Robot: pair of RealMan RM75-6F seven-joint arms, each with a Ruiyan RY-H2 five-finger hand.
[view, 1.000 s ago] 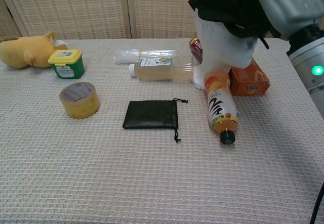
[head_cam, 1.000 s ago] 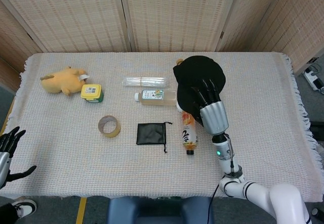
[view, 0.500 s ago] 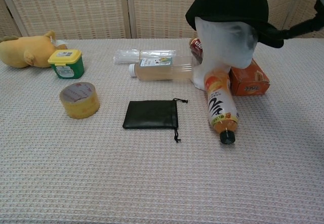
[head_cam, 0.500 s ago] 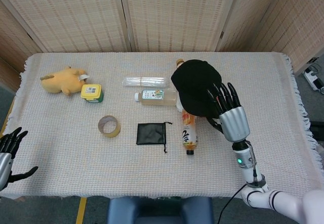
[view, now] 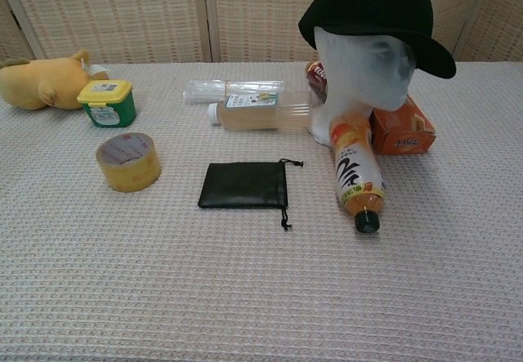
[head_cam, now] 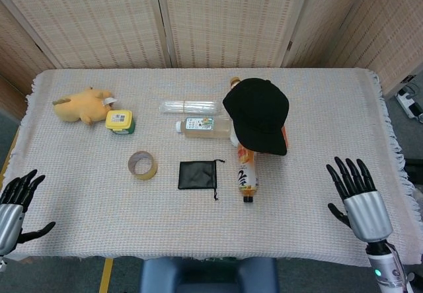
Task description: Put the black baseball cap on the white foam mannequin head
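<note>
Two bottles lie on my table point(head_cam: 344, 108): a clear one point(view: 260, 110) of pale liquid and an orange-labelled one point(view: 357, 172) of amber drink, beside a yellow-lidded green tub point(view: 106, 103). The black baseball cap point(view: 372, 12) sits on the white foam mannequin head point(view: 359, 72), brim tilted to the right. The near cloth edge has bare room. My left robot hand point(head_cam: 14, 207) and right robot hand point(head_cam: 357, 197) hover there, released, fingers spread.
</note>
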